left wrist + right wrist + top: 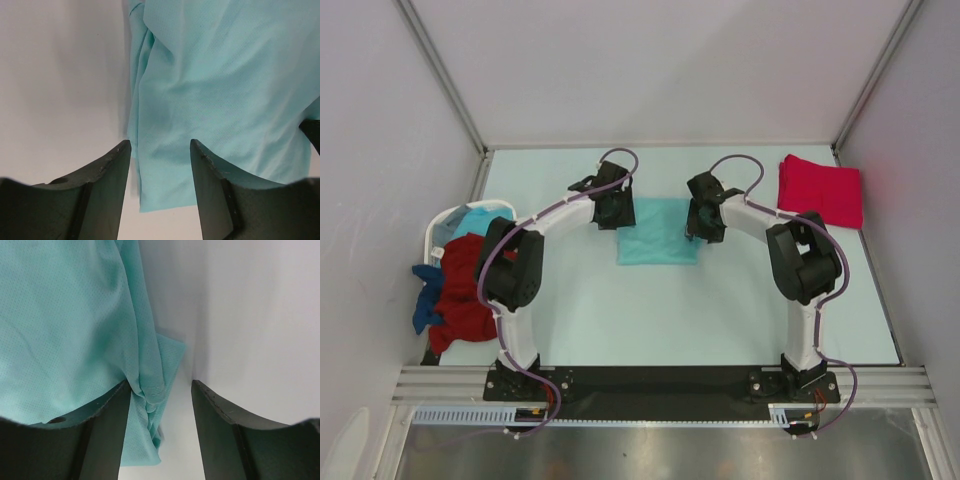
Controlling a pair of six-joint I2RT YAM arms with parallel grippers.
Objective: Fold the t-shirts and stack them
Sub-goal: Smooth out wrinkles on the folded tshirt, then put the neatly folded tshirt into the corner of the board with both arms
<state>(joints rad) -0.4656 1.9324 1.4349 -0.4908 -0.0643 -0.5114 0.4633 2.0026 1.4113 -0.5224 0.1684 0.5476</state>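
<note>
Pale surface point(620, 320) spread wide under both arms. Off at nine o'clock, white laundry basket point(438, 228), heaped with a dark red shirt point(465, 290), a blue shirt point(423, 310) spilling over the outer side, a light blue shirt point(475, 220) tucked at the back. Up at two o'clock, pinkish-red shirt point(820, 190), folded flat near the far corner. Dead centre, a touch toward twelve, light teal shirt point(658, 240) lying as a rough rectangle, partly folded by the look of it. Left gripper point(160, 147) at its nine o'clock edge, spread wide, straddling the hem, nothing pinched. Right gripper point(161, 387) at the three o'clock edge, likewise spread, a bunched ridge of cloth sitting between the jaws against the inner finger. Probably lining up a two-handed fold: best to drop level, close on every layer at matching points, lift together, lay over with edges square, no dragging.
</note>
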